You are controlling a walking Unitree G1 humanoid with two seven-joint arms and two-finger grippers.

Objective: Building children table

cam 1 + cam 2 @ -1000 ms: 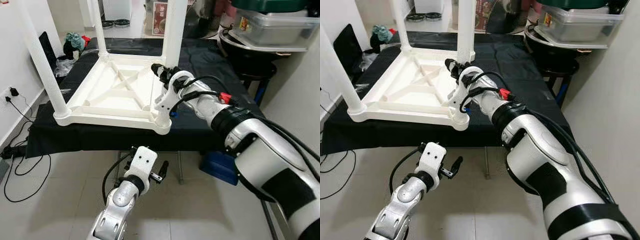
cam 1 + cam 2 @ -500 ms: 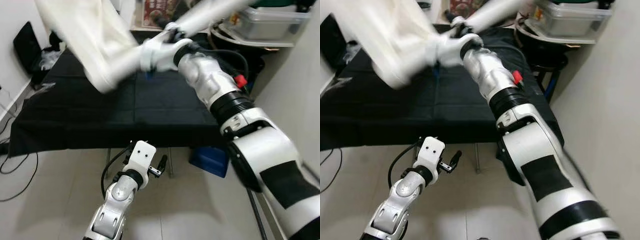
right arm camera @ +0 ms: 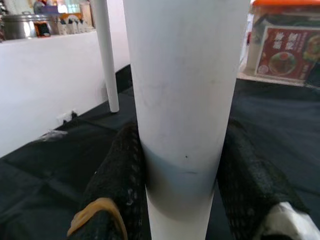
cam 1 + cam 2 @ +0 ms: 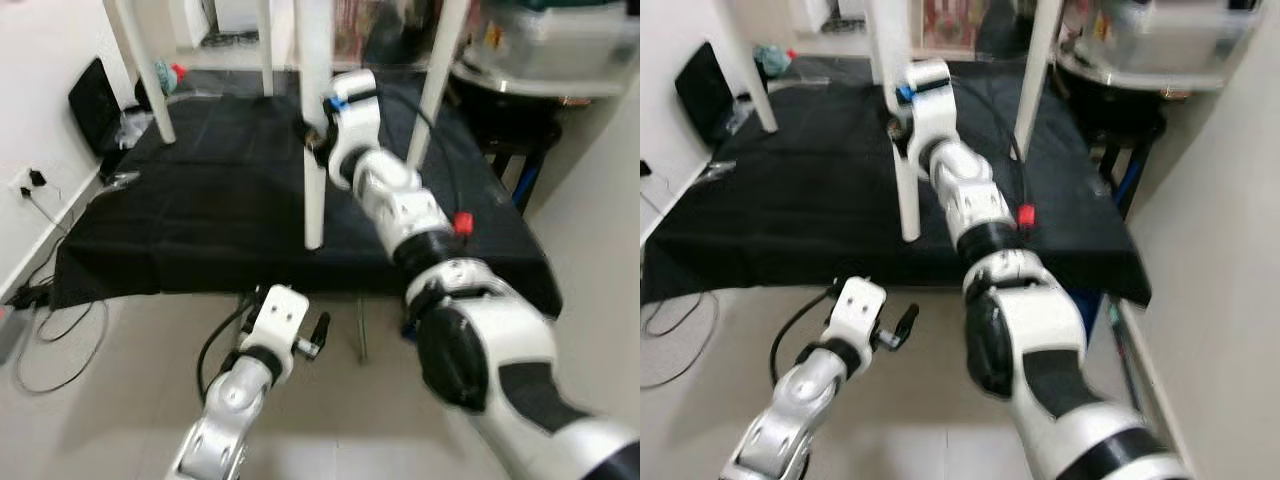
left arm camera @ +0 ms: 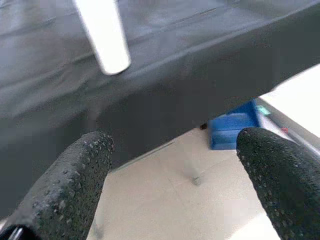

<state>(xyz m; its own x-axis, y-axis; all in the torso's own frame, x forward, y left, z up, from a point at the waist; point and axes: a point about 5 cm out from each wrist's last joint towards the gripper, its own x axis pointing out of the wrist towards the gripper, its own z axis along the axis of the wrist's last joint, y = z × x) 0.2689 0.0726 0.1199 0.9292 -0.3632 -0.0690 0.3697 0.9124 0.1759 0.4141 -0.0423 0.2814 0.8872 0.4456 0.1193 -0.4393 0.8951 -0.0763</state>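
Table (image 4: 313,120) of white plastic stands upright on its legs on the black cloth (image 4: 200,190) that covers a low platform; 4 legs can be counted in the left eye view, and the tabletop itself is cut off above the picture. The near leg, closest to the cloth's front edge, rests its foot on the cloth just behind that edge. A second leg (image 4: 438,70) stands further back toward the cloth's right side, a third (image 4: 137,70) near the cloth's far left corner, and a fourth (image 4: 265,45) at the back.

The right gripper (image 3: 185,165) is clamped on the near leg partway up: in the right wrist view its 2 black fingers (image 3: 120,185) press against both sides of the white tube. The silver right arm (image 4: 400,200) reaches over the cloth's front edge to that leg.

The left gripper (image 5: 175,175) hangs low in front of the cloth, above the pale floor tiles (image 4: 110,400), holding nothing. Its 2 fingers (image 5: 70,185) are spread well apart, and between them the left wrist view shows the cloth's hanging front edge, the foot of the near leg and a blue box (image 5: 232,132) on the floor under the platform.

Cables (image 4: 50,330) lie on the floor beside the cloth's left edge, near a wall socket (image 4: 25,183). A clear plastic storage bin (image 4: 560,45) sits beyond the cloth's right side.
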